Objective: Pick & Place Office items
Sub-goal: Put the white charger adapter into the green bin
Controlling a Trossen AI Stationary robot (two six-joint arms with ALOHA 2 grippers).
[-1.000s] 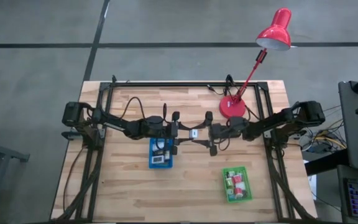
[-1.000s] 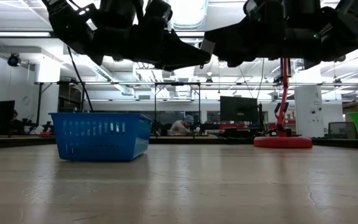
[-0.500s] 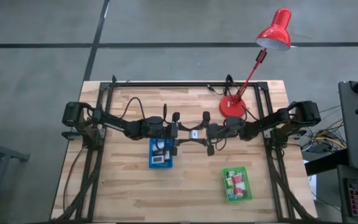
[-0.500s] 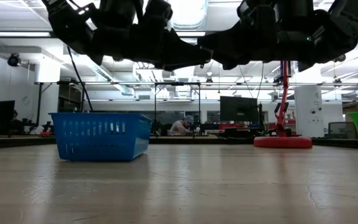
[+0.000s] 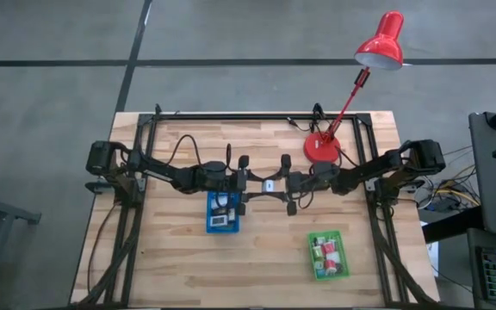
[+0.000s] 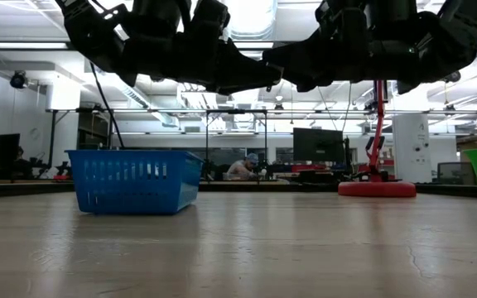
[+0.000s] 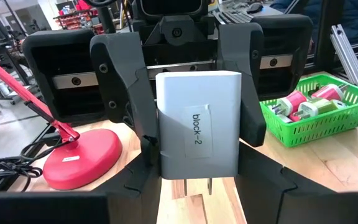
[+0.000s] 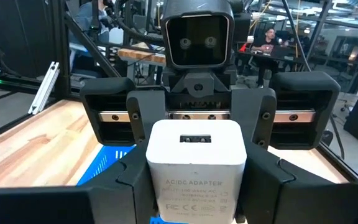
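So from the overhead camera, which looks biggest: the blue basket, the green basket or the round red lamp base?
1. Green basket and blue basket: look alike, though an arm covers part of the blue one.
2. Lamp base, smallest.

white adapter block (image 7: 197, 130) | upright (labelled "block-2") | gripped by both pincers

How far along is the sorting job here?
Done: items already lie in the blue tray and green tray. In hand: left gripper and right gripper both clamp a white adapter above the table, mid-handover. Left: setting it in a tray.
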